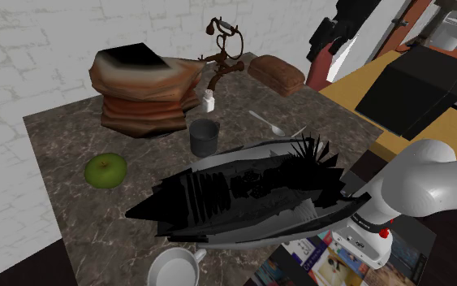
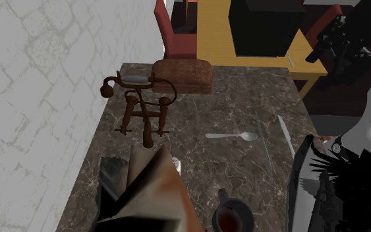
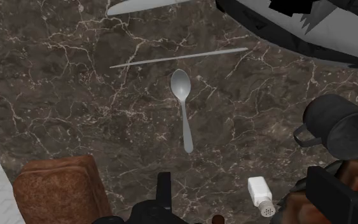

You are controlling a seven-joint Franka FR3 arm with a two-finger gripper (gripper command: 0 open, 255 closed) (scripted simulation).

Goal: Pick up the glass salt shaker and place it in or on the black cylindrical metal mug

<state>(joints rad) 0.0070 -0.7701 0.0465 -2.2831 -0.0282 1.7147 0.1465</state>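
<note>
The salt shaker [image 1: 209, 101] is a small white bottle with a perforated cap. It stands on the dark marble table [image 1: 64, 154] beside a crumpled brown bag [image 1: 145, 89]. From the wrist camera the salt shaker [image 3: 261, 195] shows apart from the mug [image 3: 336, 127]. The dark cylindrical mug [image 1: 204, 136] stands upright a short way farther from the stand, and the mug [image 2: 233, 214] looks empty. My black gripper [image 1: 336, 32] hangs high above the table, clear of both. In the second exterior view the gripper [image 2: 339, 43] is at upper right.
A black dish rack [image 1: 251, 191] covers the table's near side. A spoon [image 3: 184, 108] lies between rack and bread loaf [image 1: 276, 75]. A brown ornate stand [image 1: 222, 49] rises by the shaker. Also here are a green apple [image 1: 106, 170] and a white cup [image 1: 178, 268].
</note>
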